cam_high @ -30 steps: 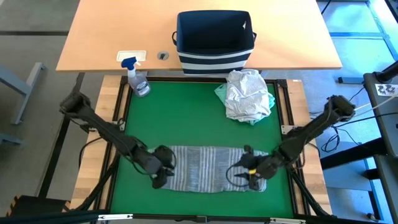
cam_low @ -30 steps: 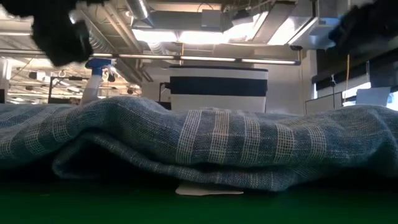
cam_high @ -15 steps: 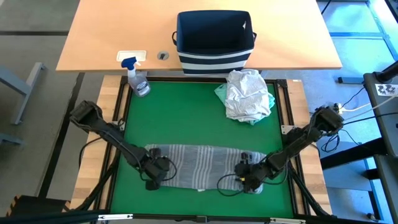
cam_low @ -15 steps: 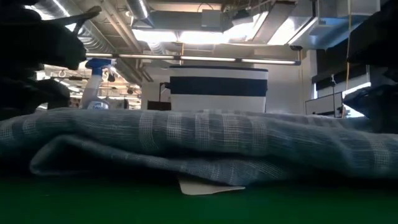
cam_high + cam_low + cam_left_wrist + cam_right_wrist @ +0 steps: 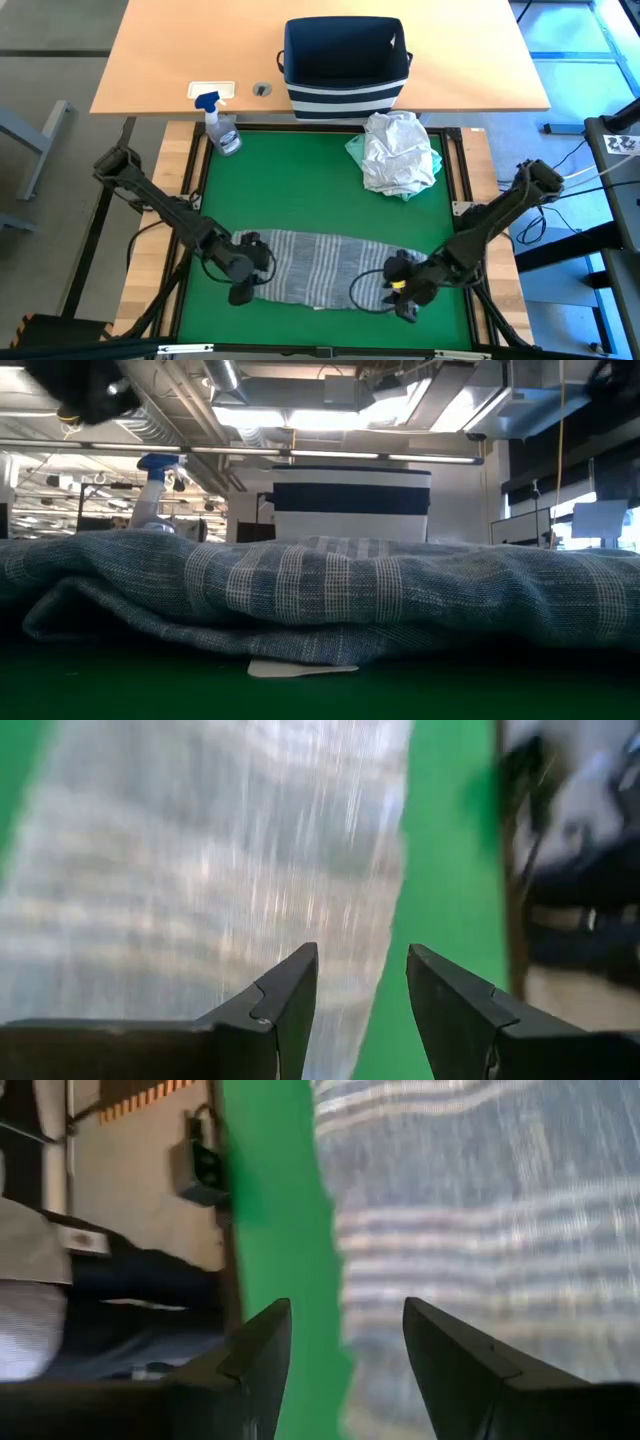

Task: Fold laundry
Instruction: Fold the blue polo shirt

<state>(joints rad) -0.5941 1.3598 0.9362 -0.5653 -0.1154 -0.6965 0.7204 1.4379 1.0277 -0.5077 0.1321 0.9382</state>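
The grey-blue striped shirt [image 5: 330, 268] lies folded into a long band across the near part of the green mat [image 5: 300, 190], resting flat on it. In the low view the shirt [image 5: 320, 600] fills the width, with a white label [image 5: 300, 668] poking out beneath. My left gripper [image 5: 240, 287] hovers open over the shirt's left end [image 5: 200, 870]. My right gripper [image 5: 405, 303] hovers open over its right end [image 5: 480, 1200]. Nothing is between the fingers of my left gripper [image 5: 360, 985] or my right gripper [image 5: 345, 1345]. A white t-shirt [image 5: 400, 148] is heaped on a mint garment [image 5: 354, 150] at the far right.
A navy-and-white striped basket [image 5: 345, 65] stands on the wooden table beyond the mat. A spray bottle [image 5: 222, 125] is at the mat's far left corner. The middle and far left of the mat are bare green.
Both grippers dipped to the shirt's two ends and have risen again, the left ending slightly further left, the right slightly closer to the near edge, and both rolled at the wrist. Their finger gaps are unchanged. The shirt's top sank flatter under them and its near fold shifted a little to the left.
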